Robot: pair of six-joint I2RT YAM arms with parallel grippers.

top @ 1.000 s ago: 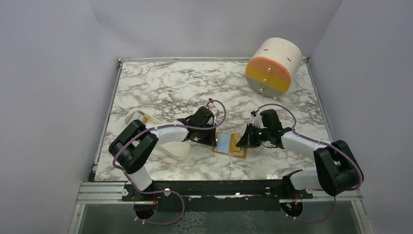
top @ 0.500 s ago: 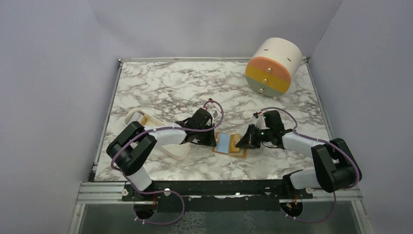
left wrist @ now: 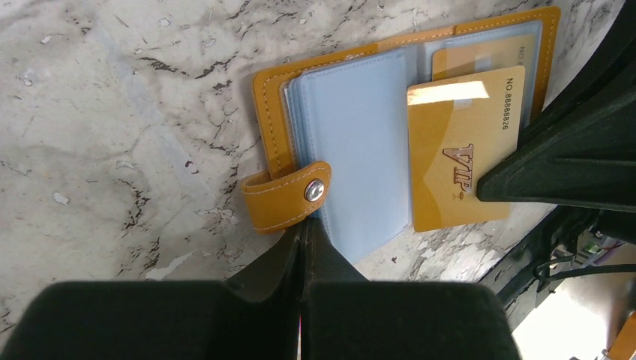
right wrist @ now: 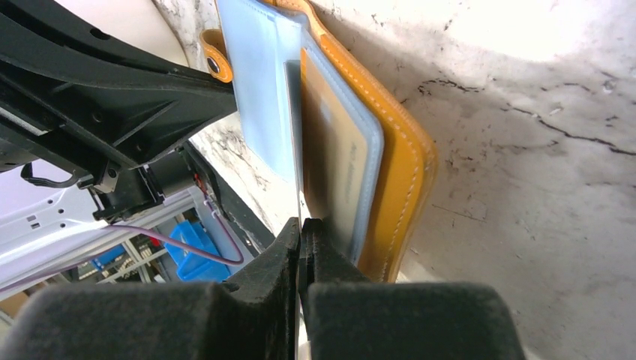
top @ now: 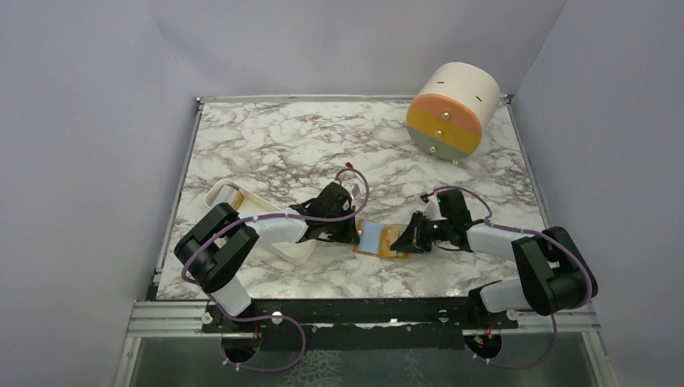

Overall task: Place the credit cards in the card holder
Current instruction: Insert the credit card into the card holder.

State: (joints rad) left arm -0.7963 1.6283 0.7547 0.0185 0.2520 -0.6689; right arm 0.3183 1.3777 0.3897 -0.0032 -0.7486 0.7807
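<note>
Marble table (top: 266, 145): right end effector (right wrist: 301, 223) pinches a thin, stiff, likely slick credit card (left wrist: 457, 150) by its edge — left end effector (left wrist: 304, 227), pressed together, sits at the soft card holder's (left wrist: 352, 127) edge.

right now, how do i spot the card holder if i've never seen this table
On the marble table, look near the front middle, between the left gripper and right gripper. The card holder lies open there: orange-tan cover, pale blue sleeves, snap tab, far smaller than the white tray and striped drum.
</note>
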